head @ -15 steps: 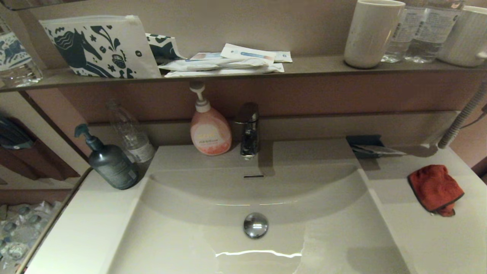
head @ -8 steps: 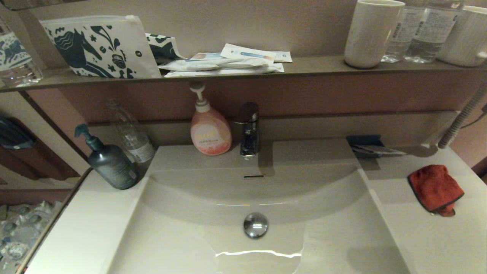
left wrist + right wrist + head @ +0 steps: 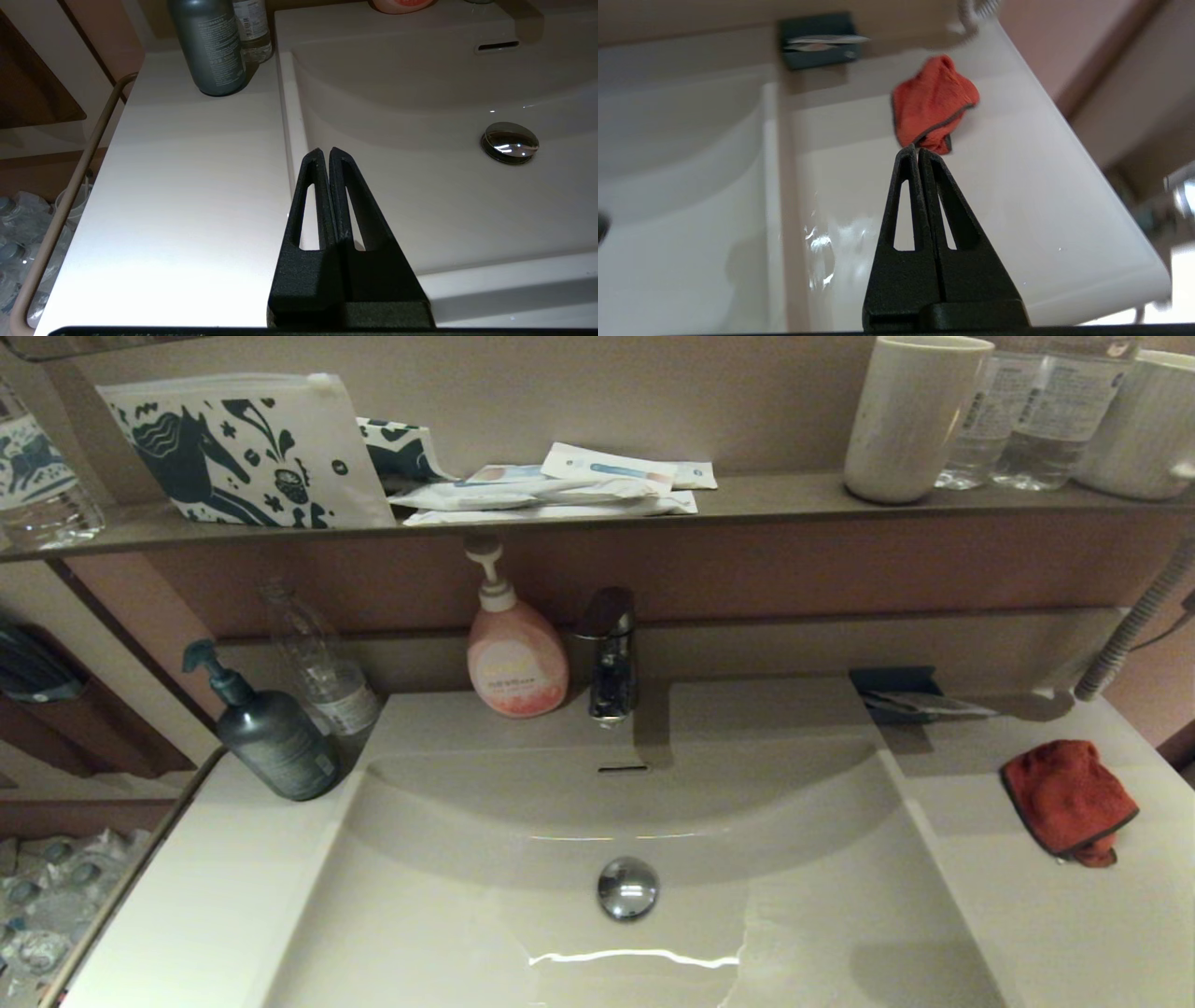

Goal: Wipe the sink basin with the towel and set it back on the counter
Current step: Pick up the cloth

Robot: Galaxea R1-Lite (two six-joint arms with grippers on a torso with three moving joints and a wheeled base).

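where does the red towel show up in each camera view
Head view: the towel lies bunched on the counter, far right of the sink basin.
Left wrist view: not in it.
Right wrist view: the towel lies on the counter, just past the tips of the shut right gripper.
Shared landmark: the dark holder at the back wall, near the towel in both.

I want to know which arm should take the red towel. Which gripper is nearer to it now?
Right. The right gripper, shut, points at the towel on the counter. The left gripper, shut, hangs at the sink basin's opposite edge.
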